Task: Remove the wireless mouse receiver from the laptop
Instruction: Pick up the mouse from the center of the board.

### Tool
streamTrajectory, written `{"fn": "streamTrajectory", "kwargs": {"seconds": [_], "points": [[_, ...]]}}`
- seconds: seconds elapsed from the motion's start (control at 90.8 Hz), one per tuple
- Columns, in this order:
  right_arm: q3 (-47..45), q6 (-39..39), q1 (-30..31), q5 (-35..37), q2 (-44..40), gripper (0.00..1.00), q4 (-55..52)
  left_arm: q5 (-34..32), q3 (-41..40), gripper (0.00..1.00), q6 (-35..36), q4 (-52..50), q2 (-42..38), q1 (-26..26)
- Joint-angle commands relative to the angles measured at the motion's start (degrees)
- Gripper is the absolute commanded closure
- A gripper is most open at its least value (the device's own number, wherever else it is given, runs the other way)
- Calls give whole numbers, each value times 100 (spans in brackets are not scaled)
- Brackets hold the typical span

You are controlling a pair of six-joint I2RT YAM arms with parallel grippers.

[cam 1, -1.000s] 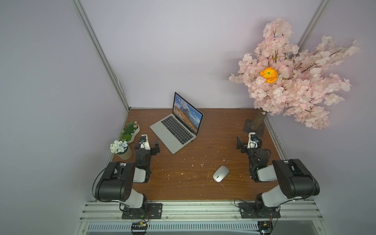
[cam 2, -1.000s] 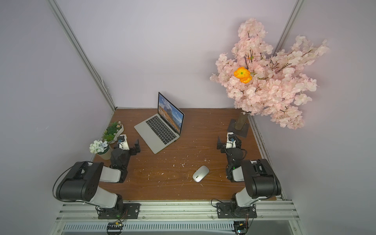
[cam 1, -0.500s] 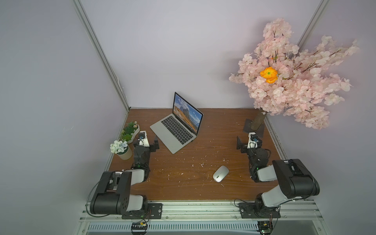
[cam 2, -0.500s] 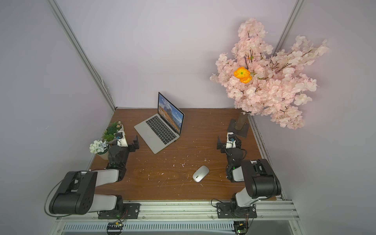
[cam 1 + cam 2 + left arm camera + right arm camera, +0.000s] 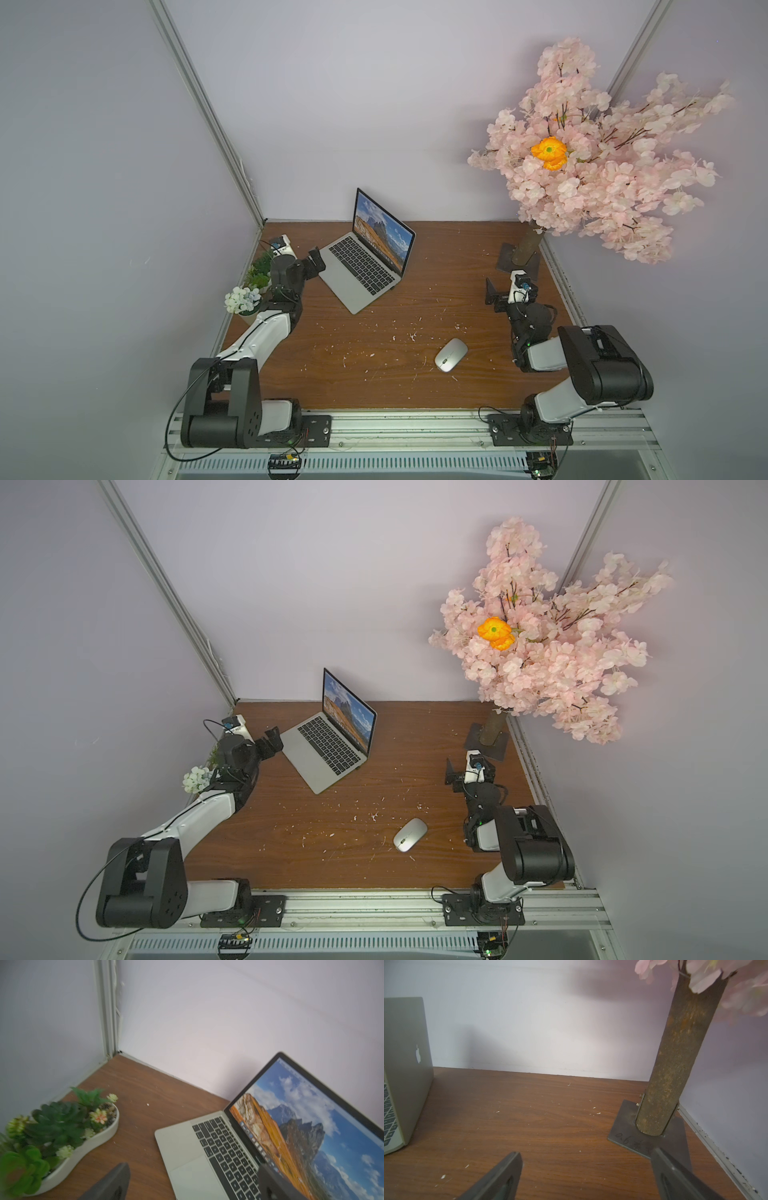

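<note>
Brown wood-grain worktop (image 5: 374,374), flecked with pale crumbs, lies between lilac walls. The wireless mouse receiver (image 5: 392,286) shows in both top views only as a tiny dark speck. It sits on the side edge of the laptop (image 5: 361,270) that faces my right arm, near the hinge end, and is too small to tell which way it points. Neither wrist view shows it.

The laptop stands open at the back left, turned diagonally, its hinge line running from the back wall toward the near right. Its screen and keys face my left arm. My right wrist view cuts it down to the lid's back and a strip of keys.

My left end effector (image 5: 316,262) has its jaws apart and empty, just beside the laptop's front corner; that wrist view is blurred. My right end effector (image 5: 494,296) is also spread wide, over bare worktop near the blossom tree's base plate (image 5: 505,259). The mouse (image 5: 451,354) lies well apart from the laptop.
</note>
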Motion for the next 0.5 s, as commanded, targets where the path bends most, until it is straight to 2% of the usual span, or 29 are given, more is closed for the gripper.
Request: {"fn": "streamTrajectory", "kwargs": {"seconds": [0.0, 0.077, 0.121, 0.176, 0.253, 0.385, 0.484], "points": [[40, 161, -52, -55, -304, 0, -198, 1351, 53, 2, -337, -879, -36, -84], [422, 116, -34, -78, -735, 0, -1236, 1583, 97, 2, -210, -950, -120, -515], [760, 201, -9, -53, -967, 1, -2104, 1479, 216, 2, 25, -1211, -135, -971], [1304, 558, -8, -63, -1113, 7, -3355, 1321, 385, 2, 299, -1578, -89, -1614], [1938, 880, 20, -238, -1128, 3, -4833, 1012, 567, 2, 453, -1959, 46, -2558], [1708, 1461, 152, -34, -1727, 1, -5377, 845, 771, 2, 337, -2028, 435, -3966], [1443, 1918, 163, 77, -2286, 1, -5759, 828, 1084, 0, 267, -2060, 949, -4748]]}}
